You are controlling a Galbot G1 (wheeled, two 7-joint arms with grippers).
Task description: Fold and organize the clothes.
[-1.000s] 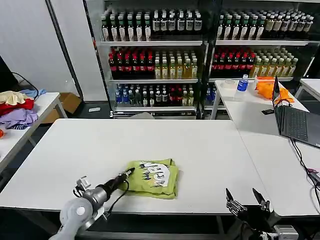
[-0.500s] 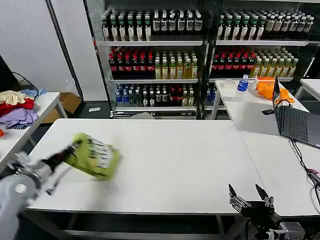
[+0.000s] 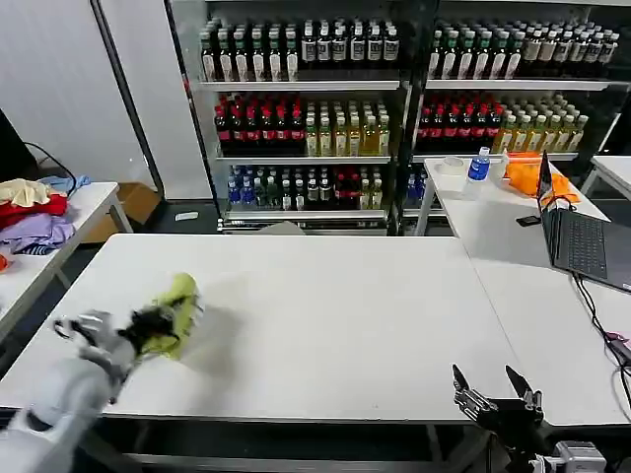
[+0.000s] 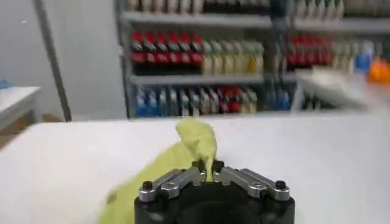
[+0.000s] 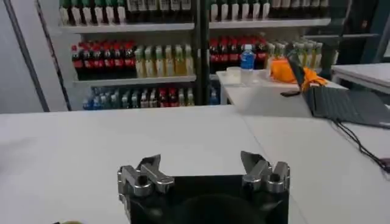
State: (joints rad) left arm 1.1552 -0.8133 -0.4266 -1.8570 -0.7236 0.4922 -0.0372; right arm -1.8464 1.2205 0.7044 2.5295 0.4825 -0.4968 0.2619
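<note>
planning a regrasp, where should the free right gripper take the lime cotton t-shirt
Probably the free upper end of the lime cotton T-shirt, from the side away from the left gripper, which is shut on the other end. The shirt is bunched and lifted off the white table; the right gripper waits open at the near edge.

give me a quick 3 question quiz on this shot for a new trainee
1. True or false: the left gripper is shut on the lime T-shirt.
2. The right gripper sits: A) at the white table's near right edge, open B) over the laptop C) on the shirt.
3. Fill in: the shirt is at the table's ___ side.

Key: 1 true; 2 A; 3 left.
</note>
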